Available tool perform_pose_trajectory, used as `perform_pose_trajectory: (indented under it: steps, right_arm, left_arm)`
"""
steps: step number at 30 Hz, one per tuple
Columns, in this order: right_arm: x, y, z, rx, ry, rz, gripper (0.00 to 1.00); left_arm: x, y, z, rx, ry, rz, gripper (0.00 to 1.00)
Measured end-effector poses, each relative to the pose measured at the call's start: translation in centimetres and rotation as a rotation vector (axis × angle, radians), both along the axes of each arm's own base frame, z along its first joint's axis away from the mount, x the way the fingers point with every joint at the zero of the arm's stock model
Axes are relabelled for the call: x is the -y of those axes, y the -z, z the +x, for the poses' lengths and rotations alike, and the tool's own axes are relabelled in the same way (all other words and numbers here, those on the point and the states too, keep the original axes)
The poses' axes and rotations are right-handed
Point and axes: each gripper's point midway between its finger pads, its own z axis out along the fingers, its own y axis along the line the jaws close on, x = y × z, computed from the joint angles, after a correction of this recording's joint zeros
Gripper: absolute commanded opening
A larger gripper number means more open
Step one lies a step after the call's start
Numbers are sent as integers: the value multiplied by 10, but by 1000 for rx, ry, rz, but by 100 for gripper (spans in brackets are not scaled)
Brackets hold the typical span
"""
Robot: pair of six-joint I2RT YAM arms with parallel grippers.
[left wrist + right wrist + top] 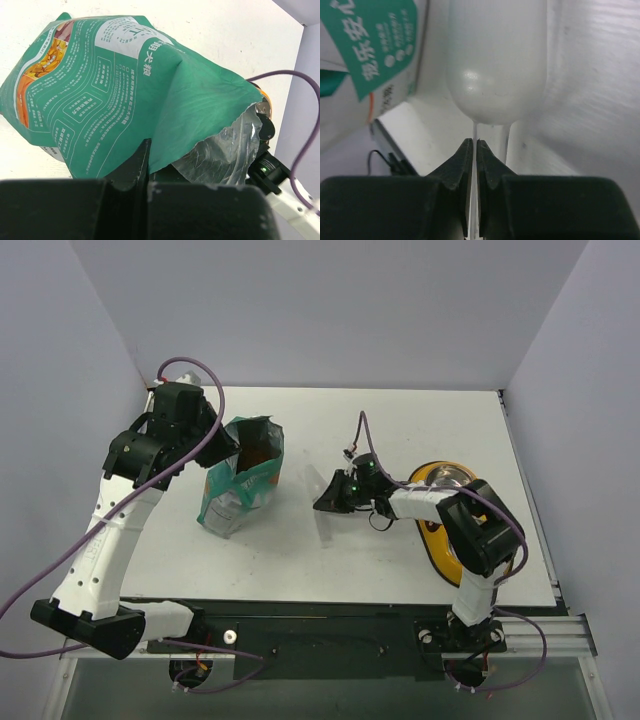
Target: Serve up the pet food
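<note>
**Both grippers closed, kibble in the bag**

The left arm rises from its base at the near left, leans toward the far side and bends at the wrist to the right. The left gripper [224,447] is pressed together on the torn top edge of the teal-green bag [240,490], which stands on the white bench [300,560] left of centre with its mouth open. The left wrist view shows a dark finger over the bag's rim and the silver lining beside it.

The pet food [256,454] shows only as a brown patch inside the bag's open mouth.

The right arm goes up from its base at the near right, folds at the elbow and stretches its forearm left, passing over an orange-rimmed bowl [437,540] at the right of the bench. The right gripper [474,146] is near the middle of the bench, right of the bag and apart from it. Its fingers pinch the thin handle of a clear scoop [495,65], whose cup points away from the wrist.
</note>
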Motion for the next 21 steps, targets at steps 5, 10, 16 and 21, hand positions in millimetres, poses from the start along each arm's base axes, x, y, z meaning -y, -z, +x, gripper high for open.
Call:
perform_pose_trajectory:
  steps: [5,10,16,21]
  right_arm:
    - [-38,0,12,-76,15,244,0]
    - [-44,8,13,-94,-6,318,3]
    - [-11,13,24,-78,37,350,9]
    - [12,20,29,-81,76,353,18]
  left_arm:
    - [0,0,0,-2,-2,-2,0]
    - [0,0,0,-3,-6,-6,0]
    - [0,1,0,-6,-8,-7,0]
    - [0,1,0,-7,-8,-8,0]
